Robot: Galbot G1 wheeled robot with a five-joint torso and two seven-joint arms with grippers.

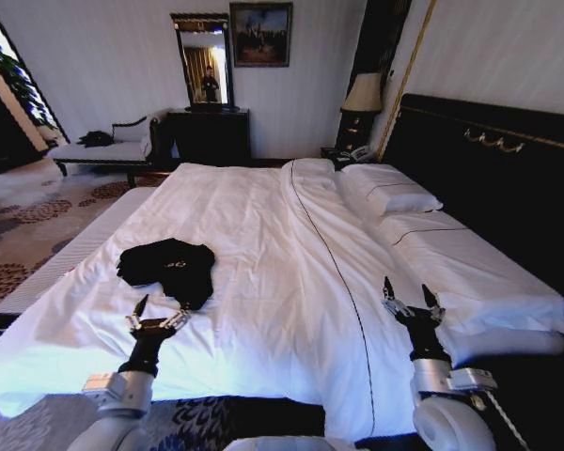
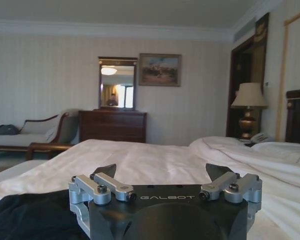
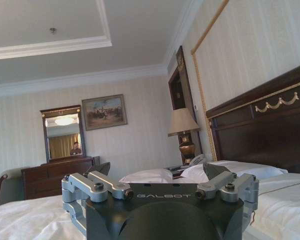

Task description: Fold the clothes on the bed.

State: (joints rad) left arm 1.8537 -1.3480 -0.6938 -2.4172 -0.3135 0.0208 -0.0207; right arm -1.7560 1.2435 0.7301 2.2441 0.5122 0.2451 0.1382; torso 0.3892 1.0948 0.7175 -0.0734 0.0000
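The clothes (image 1: 167, 264), a black T-shirt, lie crumpled in a heap on the left part of the bed (image 1: 263, 244), on the white duvet. My left gripper (image 1: 162, 308) hovers open just on the near side of the heap, fingers pointing toward it. In the left wrist view the same left gripper (image 2: 162, 172) is open and the clothes (image 2: 30, 215) show dark beside it. My right gripper (image 1: 407, 289) hangs open over the right side of the bed, far from the shirt; the right wrist view shows the right gripper (image 3: 157, 170) open with nothing in it.
White pillows (image 1: 390, 193) lie against the tall dark headboard (image 1: 489, 178) on the right. Beyond the bed stand a dark dresser (image 1: 211, 136) with a mirror, a pale chaise (image 1: 103, 146) and a bedside lamp (image 1: 362, 94). Patterned carpet (image 1: 19, 235) runs along the left.
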